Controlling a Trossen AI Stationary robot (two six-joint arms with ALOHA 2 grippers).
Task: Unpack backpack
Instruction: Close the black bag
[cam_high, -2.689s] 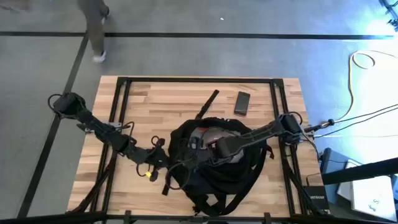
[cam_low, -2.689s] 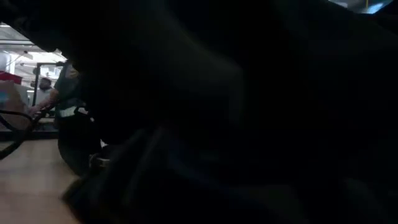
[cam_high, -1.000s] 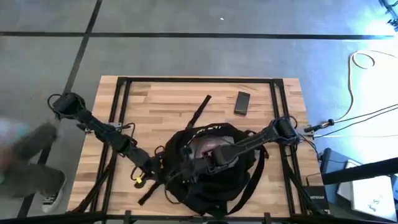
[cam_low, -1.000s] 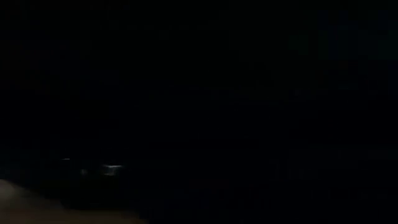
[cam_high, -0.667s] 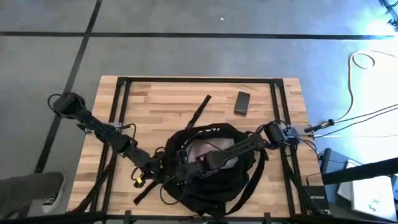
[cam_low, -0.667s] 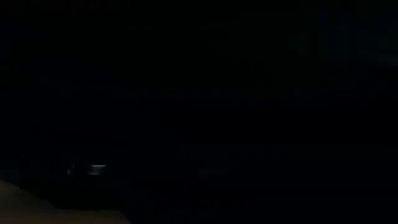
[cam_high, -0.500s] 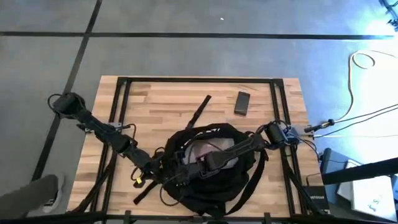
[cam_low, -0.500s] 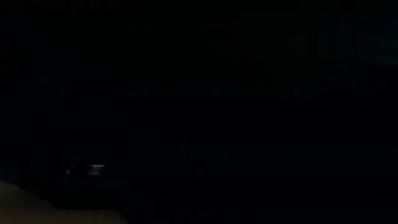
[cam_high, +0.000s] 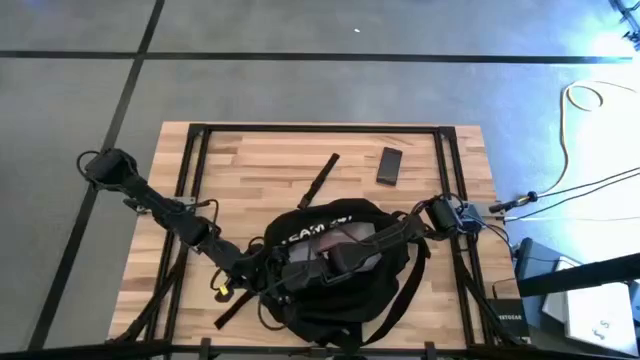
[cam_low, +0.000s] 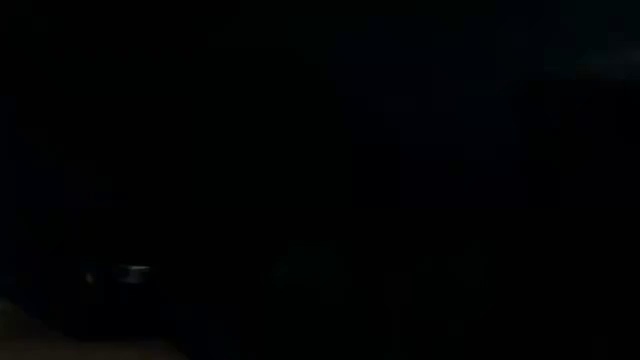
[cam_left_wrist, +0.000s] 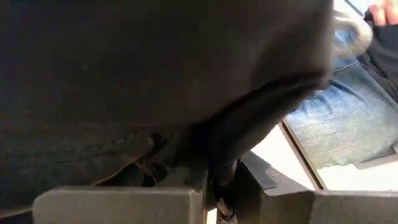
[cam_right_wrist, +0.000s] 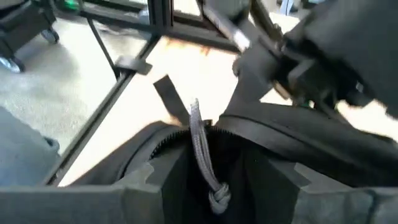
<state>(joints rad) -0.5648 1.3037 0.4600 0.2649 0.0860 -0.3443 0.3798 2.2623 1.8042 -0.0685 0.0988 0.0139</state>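
The black backpack (cam_high: 335, 270) lies on the table's near middle, its white lettering (cam_high: 316, 231) facing up. It fills the low view with black. My left gripper (cam_high: 266, 272) is at the backpack's left side, shut on black fabric. My right gripper (cam_high: 300, 268) reaches in from the right over the backpack's top. In the right wrist view its fingers stand part-closed on either side of the zipper edge (cam_right_wrist: 157, 142), with a grey pull cord (cam_right_wrist: 204, 149) between them. Grey contents (cam_high: 368, 256) show in the opening. My left gripper pinches a fold of the backpack's black fabric (cam_left_wrist: 219, 163) between its two fingers, at the backpack's left side. The fabric bulges right above the fingers and hides the rest of the hold. My right gripper has its fingers (cam_right_wrist: 281, 180) around dark fabric by the zipper, with the pull cord's knot (cam_right_wrist: 217, 196) between them. Whether they pinch the cord or only the fabric, I cannot tell.
A dark flat device (cam_high: 389, 165) and a loose black strap (cam_high: 321, 179) lie on the table's far half. A small yellow thing (cam_high: 222, 292) lies near the left arm. Another strap (cam_high: 235, 306) trails off the backpack toward the near left. A person in jeans (cam_left_wrist: 339, 118) is beyond the table.
My right gripper has moved toward the table's left across the backpack's top. The backpack's upper panel has turned with it, so the white lettering now faces up and less of the light contents shows in the opening.
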